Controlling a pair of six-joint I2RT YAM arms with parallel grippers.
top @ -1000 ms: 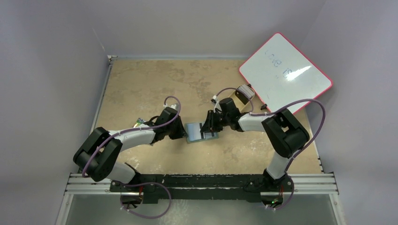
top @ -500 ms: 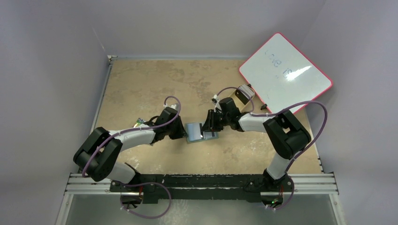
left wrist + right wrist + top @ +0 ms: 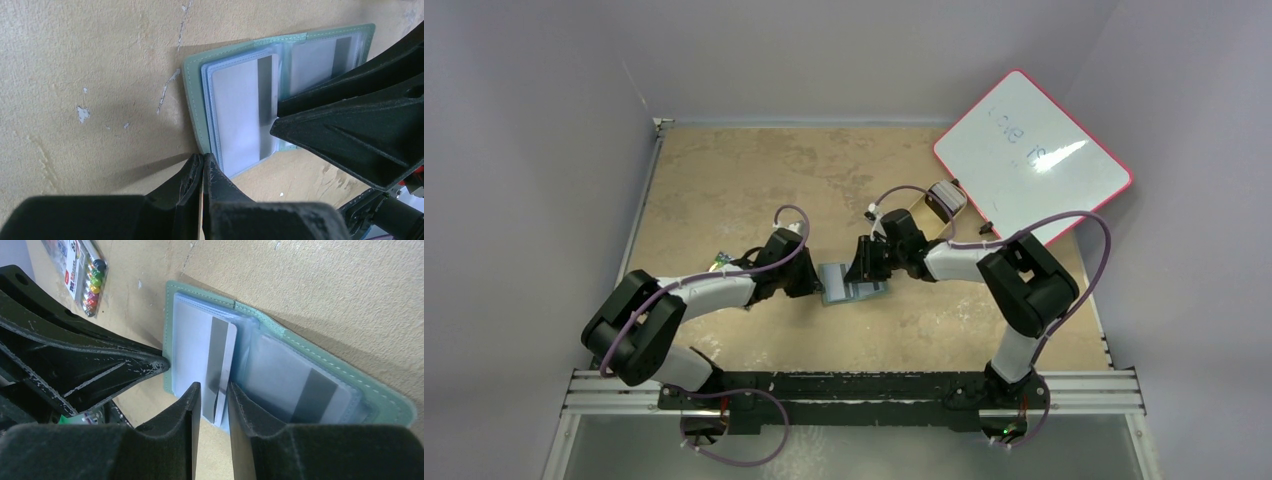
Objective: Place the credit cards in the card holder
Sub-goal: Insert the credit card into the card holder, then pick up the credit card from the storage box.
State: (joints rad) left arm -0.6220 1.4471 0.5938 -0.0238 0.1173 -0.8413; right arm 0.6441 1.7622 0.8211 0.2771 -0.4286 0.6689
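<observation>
Spreading across the middle of the top view is a tan, scuffed bench point(image 3: 724, 180), and a red-rimmed whiteboard point(image 3: 1032, 150) lies tilted over its far right corner. Both arms reach inward from the near edge and meet at the middle. There the card holder point(image 3: 844, 283) lies open and flat, its green cover point(image 3: 395, 407) showing around clear plastic sleeves. The left gripper point(image 3: 202, 162) has its fingers pressed together, tips touching the holder's left edge; whether they pinch any of the cover cannot be told. The right gripper point(image 3: 214, 390) stands narrow, its fingers on either side of one end of a pale credit card point(image 3: 200, 345) with a grey stripe, which lies on the left-hand sleeve. A pack of markers point(image 3: 82, 270) lies on the bench beyond the left gripper. A second card point(image 3: 300, 390), also striped, lies inside the right-hand sleeve.
</observation>
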